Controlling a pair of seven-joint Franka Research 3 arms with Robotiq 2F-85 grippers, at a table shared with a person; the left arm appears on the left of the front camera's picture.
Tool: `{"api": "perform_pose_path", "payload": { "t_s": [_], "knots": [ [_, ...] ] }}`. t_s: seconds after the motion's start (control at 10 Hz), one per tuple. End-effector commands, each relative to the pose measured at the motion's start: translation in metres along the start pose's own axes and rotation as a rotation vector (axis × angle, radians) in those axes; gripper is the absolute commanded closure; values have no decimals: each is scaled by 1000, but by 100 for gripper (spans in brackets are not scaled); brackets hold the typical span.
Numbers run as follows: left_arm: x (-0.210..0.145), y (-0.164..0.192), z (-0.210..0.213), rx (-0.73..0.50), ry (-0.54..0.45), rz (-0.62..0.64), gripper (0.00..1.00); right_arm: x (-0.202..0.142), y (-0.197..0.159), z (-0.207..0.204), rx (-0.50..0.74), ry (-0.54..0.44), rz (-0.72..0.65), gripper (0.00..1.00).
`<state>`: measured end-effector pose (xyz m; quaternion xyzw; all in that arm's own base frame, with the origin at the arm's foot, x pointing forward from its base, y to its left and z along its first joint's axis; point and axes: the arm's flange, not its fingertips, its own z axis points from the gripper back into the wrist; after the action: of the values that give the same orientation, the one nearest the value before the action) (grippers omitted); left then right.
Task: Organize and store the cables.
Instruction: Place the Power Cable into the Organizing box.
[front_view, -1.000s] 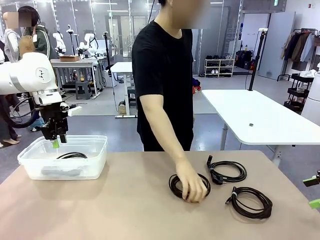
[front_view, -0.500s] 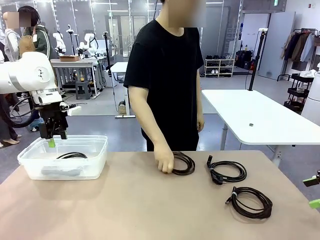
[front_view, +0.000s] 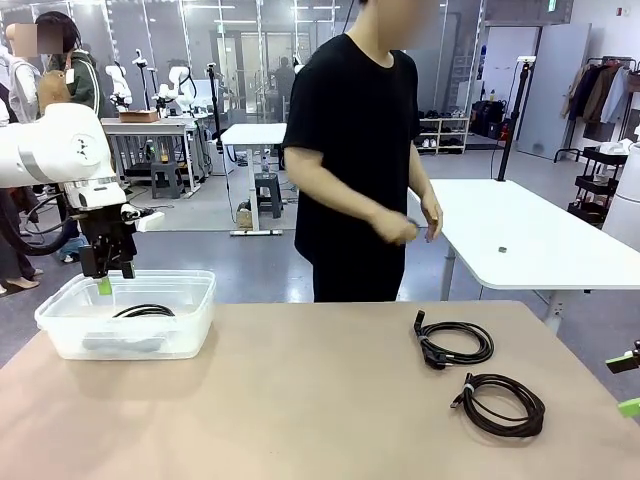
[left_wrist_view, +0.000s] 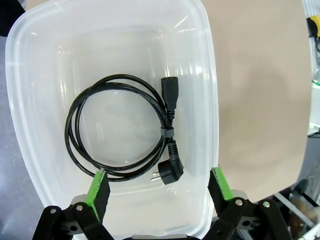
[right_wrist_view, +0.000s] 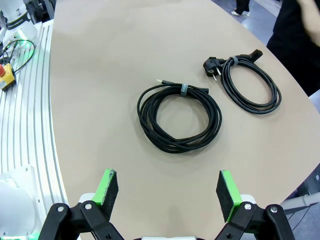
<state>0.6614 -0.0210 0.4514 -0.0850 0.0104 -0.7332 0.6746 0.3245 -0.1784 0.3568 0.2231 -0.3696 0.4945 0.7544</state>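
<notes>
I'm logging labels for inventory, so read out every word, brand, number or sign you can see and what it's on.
No text is readable here.
Green sign at the ceiling, far back: too small to read.
Clear bin: no label shows.
Cable in the bin, with its plugs: no print shows.
Two cables on the table: no print shows.

Two coiled cables (right_wrist_view: 183, 89), hand (right_wrist_view: 166, 181) spread, perhaps clothing (right_wrist_view: 300, 55)
</notes>
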Motion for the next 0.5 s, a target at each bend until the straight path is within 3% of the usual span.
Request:
{"api": "perform_pose_path", "payload": {
  "t_s": [0.0, 0.4],
  "knots": [
    [-4, 2, 1, -6, -4, -12, 0, 5, 0, 1, -1, -9, -22, 0],
    [-4, 2, 1, -6, -4, -12, 0, 5, 0, 1, -1, -9, -22, 0]
  ]
}}
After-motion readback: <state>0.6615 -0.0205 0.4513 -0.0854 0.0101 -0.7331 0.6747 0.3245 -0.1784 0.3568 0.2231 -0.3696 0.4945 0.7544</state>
